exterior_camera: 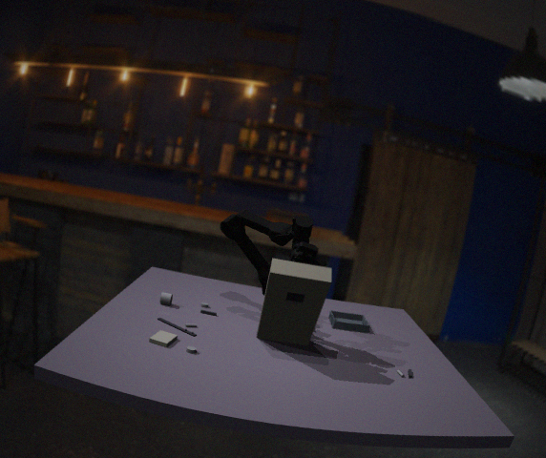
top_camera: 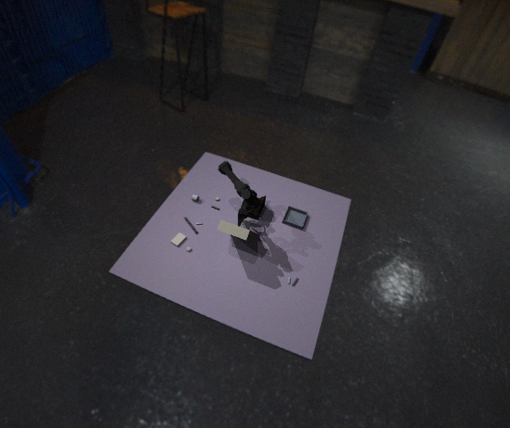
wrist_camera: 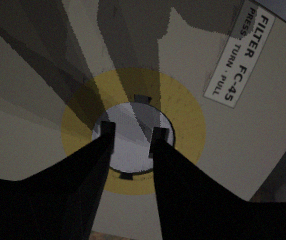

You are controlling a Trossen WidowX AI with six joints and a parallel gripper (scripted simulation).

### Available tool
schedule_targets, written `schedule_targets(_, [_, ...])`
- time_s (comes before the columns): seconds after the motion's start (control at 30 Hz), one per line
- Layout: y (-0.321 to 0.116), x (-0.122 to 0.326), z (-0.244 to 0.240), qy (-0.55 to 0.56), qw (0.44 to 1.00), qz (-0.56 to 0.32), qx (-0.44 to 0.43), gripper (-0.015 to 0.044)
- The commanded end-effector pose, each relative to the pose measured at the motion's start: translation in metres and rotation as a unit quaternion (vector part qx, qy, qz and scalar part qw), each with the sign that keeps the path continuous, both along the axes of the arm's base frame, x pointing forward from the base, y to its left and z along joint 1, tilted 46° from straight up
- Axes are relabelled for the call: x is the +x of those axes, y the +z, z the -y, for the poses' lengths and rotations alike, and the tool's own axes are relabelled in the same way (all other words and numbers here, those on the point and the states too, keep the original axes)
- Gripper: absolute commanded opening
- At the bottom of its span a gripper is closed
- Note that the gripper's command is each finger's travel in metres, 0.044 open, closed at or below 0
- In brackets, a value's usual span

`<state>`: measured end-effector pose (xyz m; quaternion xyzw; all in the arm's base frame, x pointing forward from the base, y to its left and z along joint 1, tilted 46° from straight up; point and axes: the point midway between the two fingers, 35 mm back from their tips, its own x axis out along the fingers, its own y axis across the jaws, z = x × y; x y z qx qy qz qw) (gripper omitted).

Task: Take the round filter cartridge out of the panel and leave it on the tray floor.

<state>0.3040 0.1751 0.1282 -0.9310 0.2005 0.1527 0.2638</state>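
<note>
The panel [top_camera: 233,229] [exterior_camera: 290,320] [wrist_camera: 233,155] is a beige upright box; its cartridge side faces the arm and is hidden in the top and exterior views. In the wrist view the round pale grey cartridge [wrist_camera: 131,159] sits inside a yellow ring [wrist_camera: 190,135], with dark notches at the ring's inner edge above and below. My gripper [wrist_camera: 134,143] is partly open, its two fingertips over the left and right parts of the cartridge face. They cover the places beneath them, so the slots and any contact cannot be made out. The tray [top_camera: 292,226] [exterior_camera: 352,326] stands beside the panel and looks empty.
A label [wrist_camera: 240,55] is on the panel. Left of the panel in the top and exterior views lie a white block [top_camera: 178,239] [exterior_camera: 163,338], a dark rod [top_camera: 191,225] [exterior_camera: 177,326], a grey cylinder [top_camera: 194,198] [exterior_camera: 166,299] and several small pieces. Two small pieces lie at the right.
</note>
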Motion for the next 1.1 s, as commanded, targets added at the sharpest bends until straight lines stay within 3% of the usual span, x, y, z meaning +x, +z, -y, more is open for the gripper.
schedule_targets(0.0, [-0.0018, -0.0007, 0.0002, 0.003, 1.000, -0.003, -0.002, 0.0111])
schedule_targets(1.07, [-0.0024, 0.0031, 0.0010, 0.003, 1.000, -0.003, -0.002, 0.0111])
